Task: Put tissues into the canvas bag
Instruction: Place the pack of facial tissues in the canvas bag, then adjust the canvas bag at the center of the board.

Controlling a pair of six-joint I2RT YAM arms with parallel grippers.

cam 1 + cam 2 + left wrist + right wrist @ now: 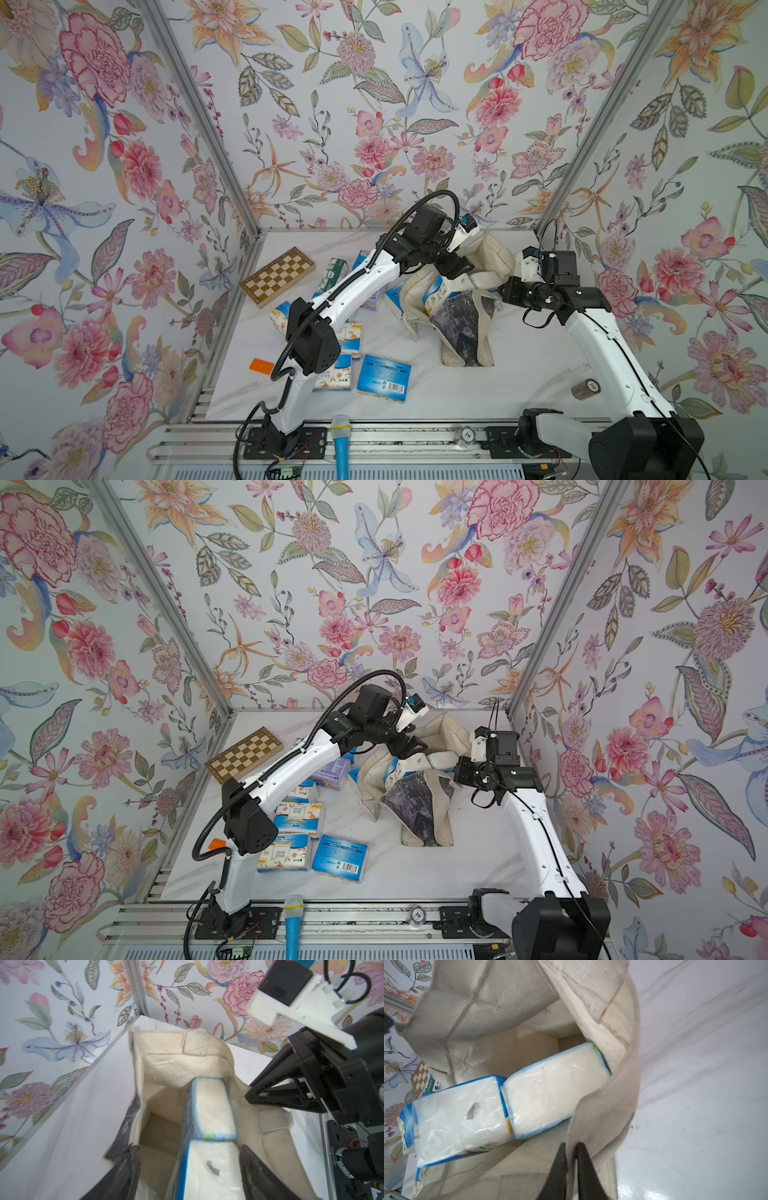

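Two tissue packs (554, 1093) already sit in the canvas bag (461, 332), its rim pinched tight by the right gripper (571, 1145) to keep the mouth open; the left gripper (188, 1151) is up above the bag, jaws spread, gripping nothing; several loose packs (383, 376) lie on the table (519, 374), unbagged.

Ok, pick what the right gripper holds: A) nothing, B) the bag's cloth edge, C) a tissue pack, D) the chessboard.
B: in the right wrist view, the right gripper is pinched shut on the rim of the bag.
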